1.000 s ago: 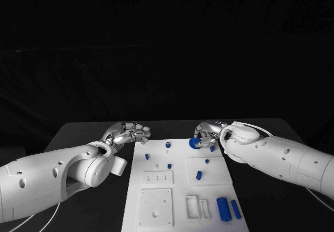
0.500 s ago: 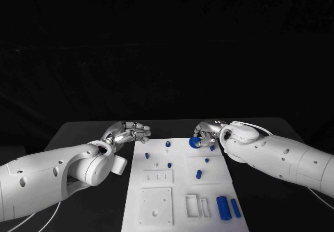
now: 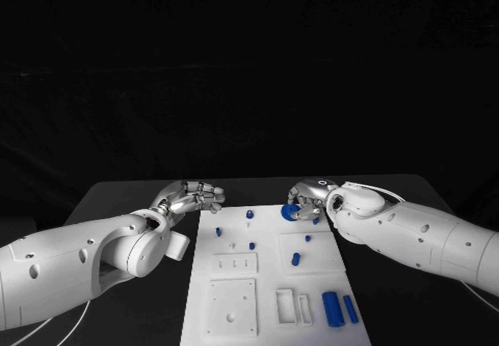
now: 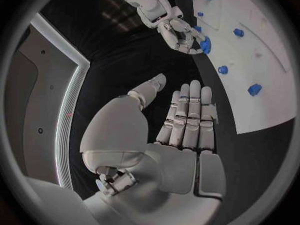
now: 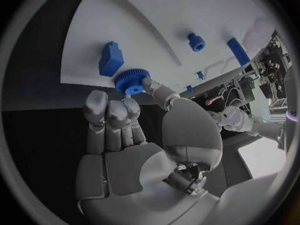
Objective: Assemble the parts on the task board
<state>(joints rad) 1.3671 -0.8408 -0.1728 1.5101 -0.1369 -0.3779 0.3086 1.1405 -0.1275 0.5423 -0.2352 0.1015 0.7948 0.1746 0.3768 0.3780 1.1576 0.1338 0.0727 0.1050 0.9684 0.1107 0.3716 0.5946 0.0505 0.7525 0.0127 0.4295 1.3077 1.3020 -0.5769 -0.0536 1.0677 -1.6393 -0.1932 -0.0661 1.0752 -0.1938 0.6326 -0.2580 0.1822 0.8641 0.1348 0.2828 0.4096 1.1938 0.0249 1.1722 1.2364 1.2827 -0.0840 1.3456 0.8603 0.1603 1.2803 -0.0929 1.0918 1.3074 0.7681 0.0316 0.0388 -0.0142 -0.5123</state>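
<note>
My left hand (image 3: pixel 193 197) hovers over the black table (image 3: pixel 115 198), just off the far left corner of the task board (image 3: pixel 234 303), holding nothing; in the left wrist view my fingers (image 4: pixel 187 116) lie straight and close together, thumb set apart. Just beyond my fingertips on the board stand two small blue pegs (image 3: pixel 218 232), one nearer the far edge (image 3: pixel 249 214), with another peg (image 3: pixel 253 246) and a tilted blue piece (image 3: pixel 296 259) further toward me. Nothing lies between my left fingers and the board's edge.

My right hand (image 3: pixel 305 198) is at the board's far right corner, thumb and fingertips pinching a blue toothed gear (image 5: pixel 130 81) right over the white surface. A blocky blue part (image 5: pixel 110 59) stands just beside the gear, beyond my fingertips, and a small round peg (image 5: pixel 196 42) sits further off. Two blue cylinders (image 3: pixel 332 309) lie near the board's near right corner, well away from both hands.

Since a second ago the gear and both my hands have stayed put.
</note>
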